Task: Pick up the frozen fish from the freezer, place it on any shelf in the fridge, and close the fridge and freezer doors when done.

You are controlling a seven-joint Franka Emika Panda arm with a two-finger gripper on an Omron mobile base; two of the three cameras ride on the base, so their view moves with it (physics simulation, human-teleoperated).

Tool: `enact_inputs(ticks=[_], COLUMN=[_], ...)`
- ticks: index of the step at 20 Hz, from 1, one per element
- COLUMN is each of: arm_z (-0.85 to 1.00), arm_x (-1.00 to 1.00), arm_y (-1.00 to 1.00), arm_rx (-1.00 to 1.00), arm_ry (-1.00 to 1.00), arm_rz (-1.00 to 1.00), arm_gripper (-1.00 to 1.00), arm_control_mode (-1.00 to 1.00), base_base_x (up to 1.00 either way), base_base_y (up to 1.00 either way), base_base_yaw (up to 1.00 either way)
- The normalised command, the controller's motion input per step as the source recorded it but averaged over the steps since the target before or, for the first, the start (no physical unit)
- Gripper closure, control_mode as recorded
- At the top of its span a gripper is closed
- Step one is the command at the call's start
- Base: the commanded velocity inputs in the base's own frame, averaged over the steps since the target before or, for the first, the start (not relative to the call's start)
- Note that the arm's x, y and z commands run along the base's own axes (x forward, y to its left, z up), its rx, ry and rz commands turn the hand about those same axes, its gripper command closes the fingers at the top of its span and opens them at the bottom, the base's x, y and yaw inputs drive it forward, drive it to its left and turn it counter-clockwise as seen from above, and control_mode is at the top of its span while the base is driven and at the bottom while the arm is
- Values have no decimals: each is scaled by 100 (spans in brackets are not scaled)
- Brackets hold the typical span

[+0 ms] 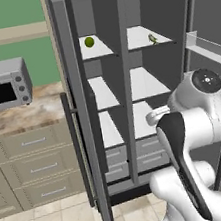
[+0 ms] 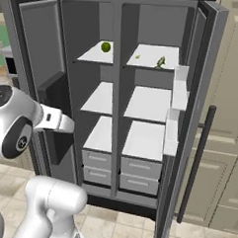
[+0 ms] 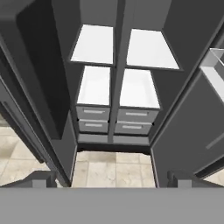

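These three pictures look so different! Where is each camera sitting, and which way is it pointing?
Left base view: behind the arm's left, facing the open unit, fish on the top shelf; white arm lower right.
Right base view: behind its right, same unit; arm lower left.
Hand view: on the hand, tilted down at lower shelves and drawers; open tool tips at bottom.
Both base views share the fish and the green fruit.

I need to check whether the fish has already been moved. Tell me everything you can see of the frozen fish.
The frozen fish is a tiny, slender olive-green shape with a thin tail, too small to show finer detail. It lies flat on the top white shelf of the fridge, the wider right compartment, near the shelf's right front edge. It rests there alone; only the shelf touches it. In the right base view it appears at.
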Motion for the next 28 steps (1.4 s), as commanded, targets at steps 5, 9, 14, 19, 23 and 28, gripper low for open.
enact_inputs(ticks=[5,9,14,19,23,28], arm_z=[7,1,0,-1,-21,-25], arm_x=[-68,-67,-15,42,100,100], arm_y=[100,100,100,100,100,84], arm_rx=[-1,-1,-4,-7,-2,0], arm_ry=[-5,-9,-23,-32,-26,-18], arm_rz=[4,2,0,-4,-18,-27], arm_gripper=[-100,-100,-100,-100,-100,-100], arm_control_mode=[-100,-100,-100,-100,-100,-100], base_base_x=[0,0,0,0,0,0], base_base_y=[0,0,0,0,0,0], base_base_yaw=[0,0,0,0,0,0])
